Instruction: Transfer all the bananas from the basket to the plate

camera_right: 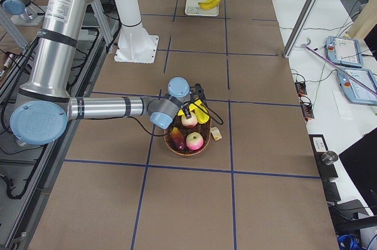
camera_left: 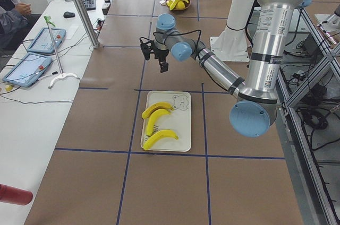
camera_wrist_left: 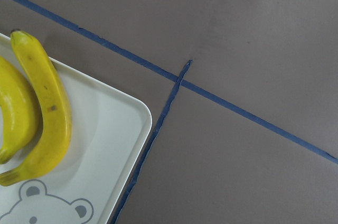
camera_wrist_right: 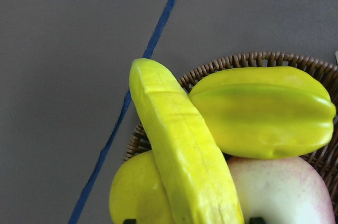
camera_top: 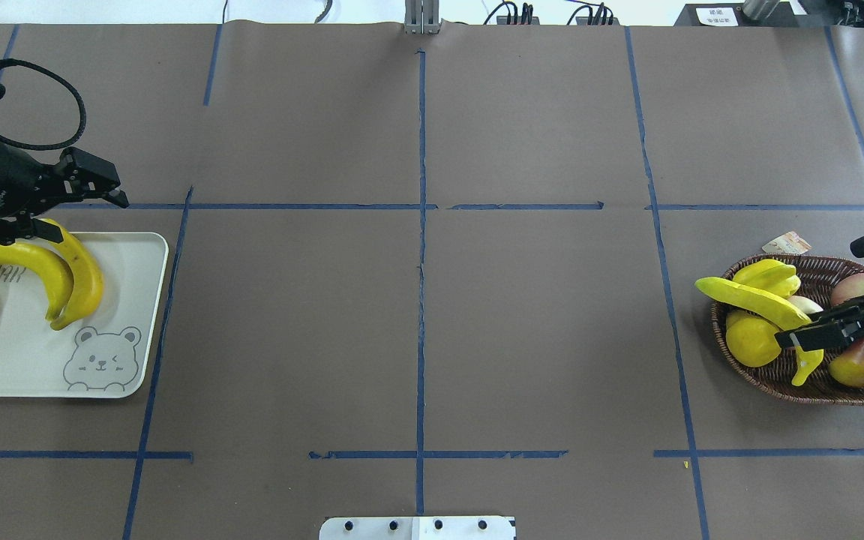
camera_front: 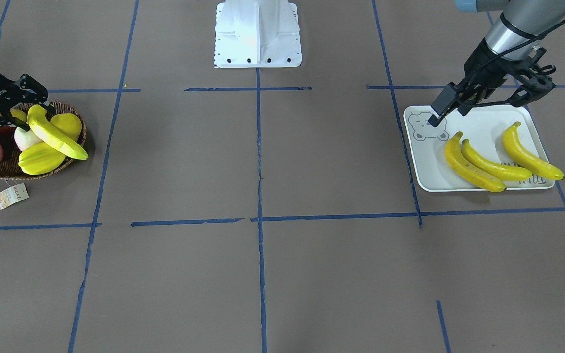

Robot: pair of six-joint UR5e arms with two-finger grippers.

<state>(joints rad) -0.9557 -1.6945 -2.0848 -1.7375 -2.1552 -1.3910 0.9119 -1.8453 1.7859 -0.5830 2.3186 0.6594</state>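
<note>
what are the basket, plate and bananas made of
Basket: woven wicker or rattan, matt dark brown; the interlaced strands show along its rim. Plate: probably plastic or melamine, smooth pale with a printed bear; could be glazed ceramic. Bananas: likely moulded plastic or foam, glossy yellow with an even sheen; not real by the look.

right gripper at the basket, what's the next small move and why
Probably close the right gripper on the last banana in the basket: its jaws straddle it with gaps showing in the wrist view, while three bananas already lie on the plate.
</note>
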